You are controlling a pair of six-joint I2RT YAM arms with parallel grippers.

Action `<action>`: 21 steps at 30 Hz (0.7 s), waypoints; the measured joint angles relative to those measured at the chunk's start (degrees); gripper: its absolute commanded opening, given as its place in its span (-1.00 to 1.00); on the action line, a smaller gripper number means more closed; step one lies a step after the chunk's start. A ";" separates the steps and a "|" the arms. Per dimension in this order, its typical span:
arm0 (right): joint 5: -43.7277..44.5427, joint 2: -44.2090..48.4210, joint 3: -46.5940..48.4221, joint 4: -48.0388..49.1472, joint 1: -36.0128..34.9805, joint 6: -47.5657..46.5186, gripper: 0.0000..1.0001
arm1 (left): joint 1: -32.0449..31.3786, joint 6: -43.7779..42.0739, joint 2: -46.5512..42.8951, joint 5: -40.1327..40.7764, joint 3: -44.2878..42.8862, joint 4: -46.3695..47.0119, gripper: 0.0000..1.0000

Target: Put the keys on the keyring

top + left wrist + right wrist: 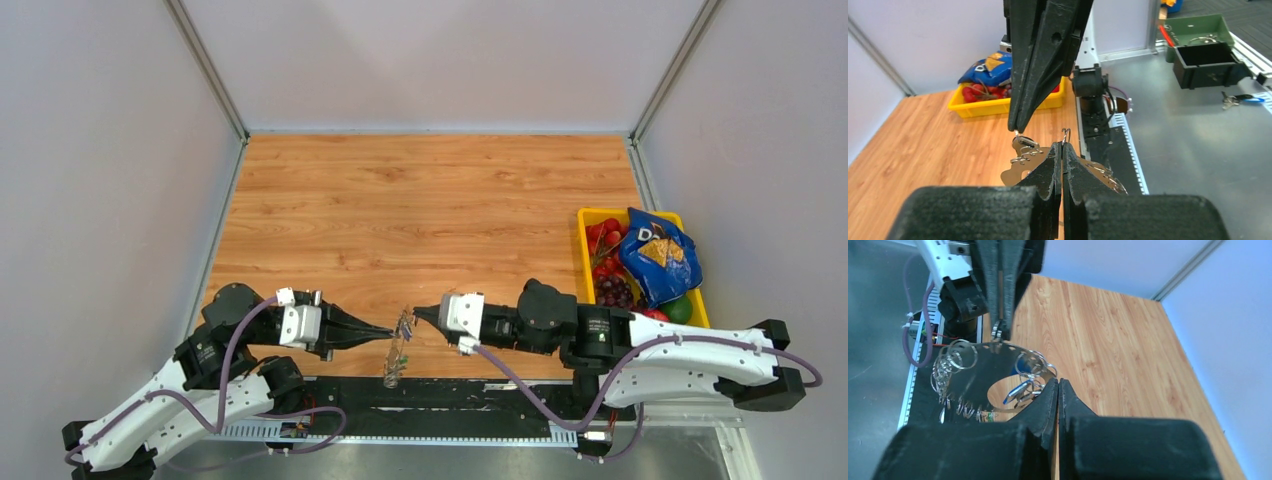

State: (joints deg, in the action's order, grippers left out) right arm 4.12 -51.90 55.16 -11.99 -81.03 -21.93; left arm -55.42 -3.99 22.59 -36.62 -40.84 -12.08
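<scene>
The keyring [400,345] hangs between my two grippers at the table's near edge. It is a wide, flat silver loop [973,371] fringed with small rings and a little green tag [991,415]. My left gripper [388,333] is shut on the loop's edge, and a bit of wire ring sticks out above its tips [1062,148]. My right gripper [418,314] is shut, and its tips [1018,129] pinch a small ring at the loop's rim. A blue-headed key [1015,391] hangs among the rings by the right gripper [1057,383]. More keys with a blue tag [1241,99] lie on the metal bench.
A yellow tray [585,250] at the right holds fruit and a blue chip bag [655,255]. A green and a black bin [1204,50] stand on the metal bench beside the table. Grey walls close in the wooden table [430,220] on three sides.
</scene>
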 measured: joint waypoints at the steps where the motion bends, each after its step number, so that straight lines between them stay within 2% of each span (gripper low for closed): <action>1: 1.22 -0.17 0.15 0.15 -1.81 -1.53 -1.00 | 0.00 -0.04 0.13 -0.87 -0.35 -0.52 -0.99; 9: 8.17 -0.39 1.03 0.28 -11.93 -11.37 -1.00 | 0.00 -0.09 1.49 -8.37 -2.14 -2.67 -0.99; 21: 10.36 -3.72 5.14 -0.22 -16.39 -17.20 -1.00 | 0.00 -0.39 2.27 -13.73 -2.54 -3.63 -0.99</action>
State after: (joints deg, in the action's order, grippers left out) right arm 14.48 -55.61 60.29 -12.21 -97.43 -39.13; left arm -55.42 -4.38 24.86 -50.35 -43.38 -15.70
